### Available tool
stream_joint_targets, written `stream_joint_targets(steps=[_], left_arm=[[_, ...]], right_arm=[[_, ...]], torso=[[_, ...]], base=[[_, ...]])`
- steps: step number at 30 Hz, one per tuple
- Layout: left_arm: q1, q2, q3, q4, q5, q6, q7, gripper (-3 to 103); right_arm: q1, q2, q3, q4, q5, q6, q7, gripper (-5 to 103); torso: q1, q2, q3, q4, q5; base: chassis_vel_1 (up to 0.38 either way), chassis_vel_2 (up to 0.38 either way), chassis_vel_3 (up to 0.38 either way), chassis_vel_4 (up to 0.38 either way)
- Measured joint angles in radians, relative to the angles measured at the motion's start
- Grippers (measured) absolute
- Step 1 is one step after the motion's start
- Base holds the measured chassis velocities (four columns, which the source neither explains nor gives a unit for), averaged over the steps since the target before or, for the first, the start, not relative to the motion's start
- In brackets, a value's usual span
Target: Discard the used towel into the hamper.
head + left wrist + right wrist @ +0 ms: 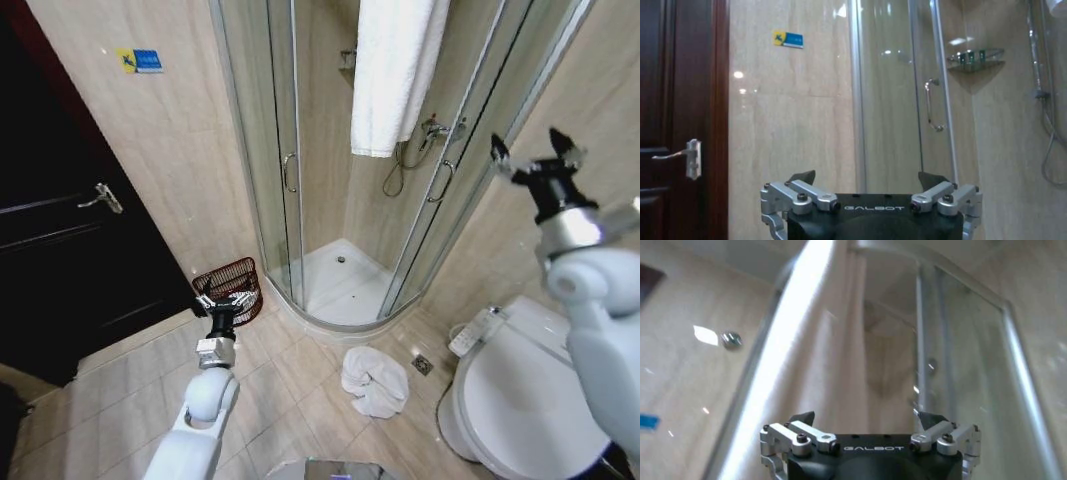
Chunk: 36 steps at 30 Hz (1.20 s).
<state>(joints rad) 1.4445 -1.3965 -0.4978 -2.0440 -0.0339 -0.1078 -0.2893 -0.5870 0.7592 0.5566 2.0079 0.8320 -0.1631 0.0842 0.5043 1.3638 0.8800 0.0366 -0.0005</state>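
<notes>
Both grippers, left gripper (226,302) beside the hamper (232,281) and right gripper (536,163) raised, gape empty; descend squarely over the crumpled towel (374,380).

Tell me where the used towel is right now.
In the head view the used towel lies crumpled on the floor tiles, just in front of the shower enclosure, between the toilet and the hamper.

Bright, even overhead light fills the room; glare spots glint on the glossy beige wall tiles (740,75), the dark wooden door (60,250) stays shadowed, edges bend.
</notes>
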Motion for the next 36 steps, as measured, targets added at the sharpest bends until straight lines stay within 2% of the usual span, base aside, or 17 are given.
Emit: stream_joint_targets(steps=[2, 5, 6, 9, 10, 14, 15, 19, 26, 32, 35, 36], left_arm=[[0.007, 0.000, 0.001, -0.006, 0.002, -0.001, -0.006, 100], [0.035, -0.003, -0.004, -0.018, 0.025, -0.009, -0.012, 100], [0.035, -0.003, -0.004, -0.018, 0.025, -0.009, -0.012, 100], [0.057, -0.024, -0.008, -0.027, 0.057, -0.014, -0.013, 100], [0.057, -0.024, -0.008, -0.027, 0.057, -0.014, -0.013, 100], [0.083, -0.040, -0.002, -0.036, 0.084, -0.023, -0.015, 100], [0.083, -0.040, -0.002, -0.036, 0.084, -0.023, -0.015, 100], [0.090, -0.042, -0.002, -0.033, 0.094, -0.037, -0.021, 100], [0.090, -0.045, -0.003, -0.038, 0.098, -0.040, -0.024, 100], [0.093, -0.041, -0.010, -0.049, 0.097, -0.040, -0.024, 100], [0.106, -0.038, -0.028, -0.062, 0.093, -0.043, -0.025, 100], [0.106, -0.038, -0.028, -0.062, 0.093, -0.043, -0.025, 100]], right_arm=[[0.051, 0.007, -0.037, -0.013, 0.005, -0.001, 0.003, 100], [0.222, 0.051, -0.156, -0.022, 0.017, -0.023, 0.045, 100], [0.222, 0.051, -0.156, -0.022, 0.017, -0.023, 0.045, 100], [0.357, 0.095, -0.266, -0.030, 0.025, -0.055, 0.088, 100], [0.357, 0.095, -0.266, -0.030, 0.025, -0.055, 0.088, 100], [0.502, 0.187, -0.391, -0.126, -0.014, -0.083, 0.150, 100], [0.502, 0.187, -0.391, -0.126, -0.014, -0.083, 0.150, 100], [0.618, 0.263, -0.459, -0.278, -0.081, -0.090, 0.177, 100], [0.707, 0.319, -0.509, -0.373, -0.074, -0.094, 0.200, 100], [0.730, 0.355, -0.530, -0.414, -0.069, -0.101, 0.210, 103], [0.735, 0.378, -0.530, -0.465, -0.073, -0.081, 0.204, 90], [0.735, 0.378, -0.530, -0.465, -0.073, -0.081, 0.204, 90]], torso=[[0.000, 0.000, 0.000, -0.0001, 0.0002], [0.000, -0.001, -0.001, 0.0000, 0.0007], [0.000, -0.001, -0.001, 0.0000, 0.0007], [-0.001, -0.001, -0.001, -0.0001, -0.0001], [-0.001, -0.001, -0.001, -0.0001, -0.0001], [-0.001, -0.002, -0.001, -0.0002, 0.0006], [-0.001, -0.002, -0.001, -0.0002, 0.0006], [-0.001, -0.003, -0.001, 0.0001, 0.0005], [-0.001, -0.003, -0.002, -0.0006, 0.0005], [-0.001, -0.003, -0.002, -0.0001, 0.0003], [-0.001, -0.003, -0.002, -0.0002, 0.0004], [-0.001, -0.003, -0.002, -0.0002, 0.0004]], base=[[0.000, 0.000, 0.000, 0.000], [0.000, 0.000, 0.000, 0.000], [0.000, 0.000, 0.000, 0.000], [0.000, 0.000, 0.000, 0.000], [0.000, 0.000, 0.000, 0.000], [0.000, 0.000, 0.000, 0.000], [0.000, 0.000, 0.000, 0.000], [0.000, 0.000, 0.000, 0.000], [0.000, 0.000, 0.000, 0.000], [0.000, 0.000, 0.000, 0.000], [0.000, 0.000, 0.000, 0.000], [0.000, 0.000, 0.000, 0.000]])
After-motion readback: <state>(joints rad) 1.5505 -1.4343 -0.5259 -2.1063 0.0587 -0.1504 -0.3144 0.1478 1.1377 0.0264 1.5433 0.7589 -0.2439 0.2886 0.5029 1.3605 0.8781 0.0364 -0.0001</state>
